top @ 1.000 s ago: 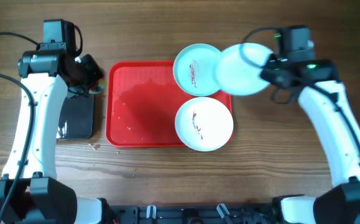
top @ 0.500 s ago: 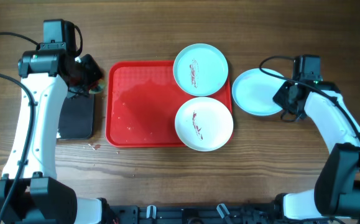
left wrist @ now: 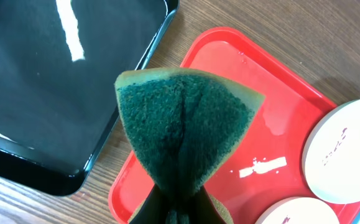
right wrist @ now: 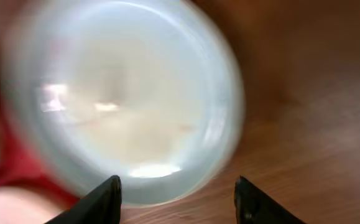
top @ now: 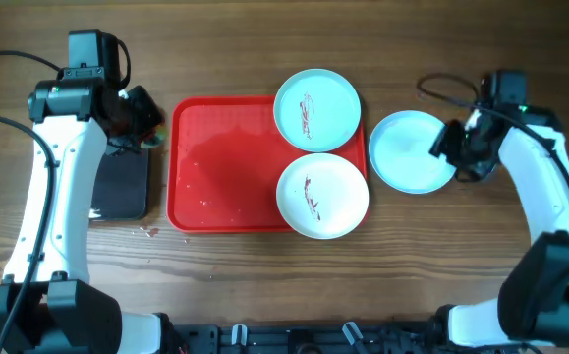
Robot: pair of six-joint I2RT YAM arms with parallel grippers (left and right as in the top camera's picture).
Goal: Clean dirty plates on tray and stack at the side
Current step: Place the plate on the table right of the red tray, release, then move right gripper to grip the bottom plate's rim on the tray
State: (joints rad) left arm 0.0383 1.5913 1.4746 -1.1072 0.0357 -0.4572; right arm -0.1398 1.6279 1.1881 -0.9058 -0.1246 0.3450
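The red tray lies mid-table. Two plates with dark-red smears rest on its right end, one far and one near. A third plate, unmarked, lies flat on the wood just right of the tray. My right gripper is at that plate's right edge. In the blurred right wrist view it stands open, with the plate just ahead of its fingertips. My left gripper is shut on a green sponge, held above the tray's left edge.
A smaller black tray sits left of the red one, under the left arm. Wet patches glisten on the red tray's floor. Small specks lie on the wood near the tray's front left corner.
The right arm carried the unmarked plate from above the tray's far right corner down onto the wood to its right, then opened and let go. The left arm has not moved.
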